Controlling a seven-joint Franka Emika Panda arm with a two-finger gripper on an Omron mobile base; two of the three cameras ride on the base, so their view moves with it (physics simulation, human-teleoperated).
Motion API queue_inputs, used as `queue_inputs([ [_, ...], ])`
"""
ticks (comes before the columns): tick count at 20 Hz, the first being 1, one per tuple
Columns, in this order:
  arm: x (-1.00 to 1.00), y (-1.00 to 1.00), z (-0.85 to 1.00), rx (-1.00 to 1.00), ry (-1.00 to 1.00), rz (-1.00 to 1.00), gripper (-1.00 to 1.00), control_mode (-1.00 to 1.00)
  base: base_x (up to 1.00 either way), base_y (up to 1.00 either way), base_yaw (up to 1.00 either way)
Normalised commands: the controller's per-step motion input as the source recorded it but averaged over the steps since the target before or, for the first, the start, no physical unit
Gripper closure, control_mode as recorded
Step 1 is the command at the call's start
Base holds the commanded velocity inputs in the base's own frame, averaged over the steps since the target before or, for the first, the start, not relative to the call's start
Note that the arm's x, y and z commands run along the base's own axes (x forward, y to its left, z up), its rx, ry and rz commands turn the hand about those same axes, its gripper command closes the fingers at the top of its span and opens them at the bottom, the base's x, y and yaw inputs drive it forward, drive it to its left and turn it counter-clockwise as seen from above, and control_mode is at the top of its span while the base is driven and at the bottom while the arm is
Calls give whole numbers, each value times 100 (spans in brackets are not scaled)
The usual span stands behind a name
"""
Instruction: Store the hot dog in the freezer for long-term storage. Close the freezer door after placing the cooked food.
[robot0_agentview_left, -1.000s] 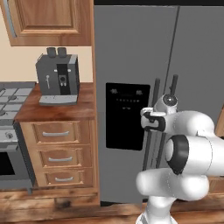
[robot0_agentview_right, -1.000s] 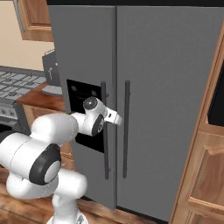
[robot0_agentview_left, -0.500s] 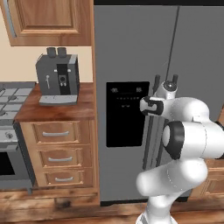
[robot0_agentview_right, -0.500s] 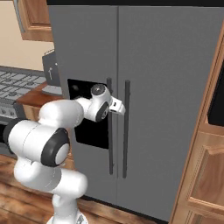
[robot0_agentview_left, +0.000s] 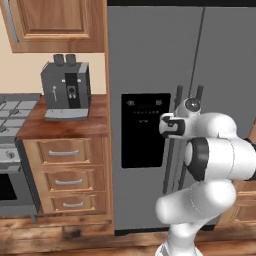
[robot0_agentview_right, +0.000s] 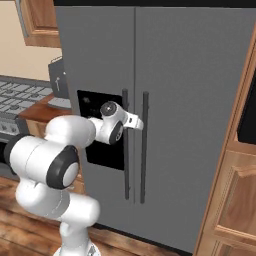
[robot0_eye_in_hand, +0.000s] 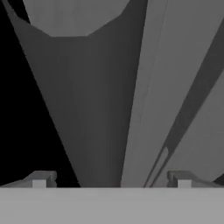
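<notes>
Arm bent, wrist level; end effector (robot0_agentview_right: 141, 123) fingers apart at the freezer door (robot0_agentview_right: 95, 75) handle (robot0_agentview_right: 125, 145).

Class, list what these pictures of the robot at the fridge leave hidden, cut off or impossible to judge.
- Freezer inside: hidden behind the shut freezer door in both base views.
- Pincer grip: right base view shows it at the door handle, but contact cannot be told; the wrist covers the fingers in the left base view.
- Handle ends: cut off by the frame in the hand view.
- Dispenser panel: markings too small to read.
</notes>
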Motion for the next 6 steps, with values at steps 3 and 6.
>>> queue_inputs([
  [3,35,0,-14,-13,-12,0,-100,-100,0,0,0],
  [6,41,0,0,-7,-2,0,-100,-100,0,0,0],
])
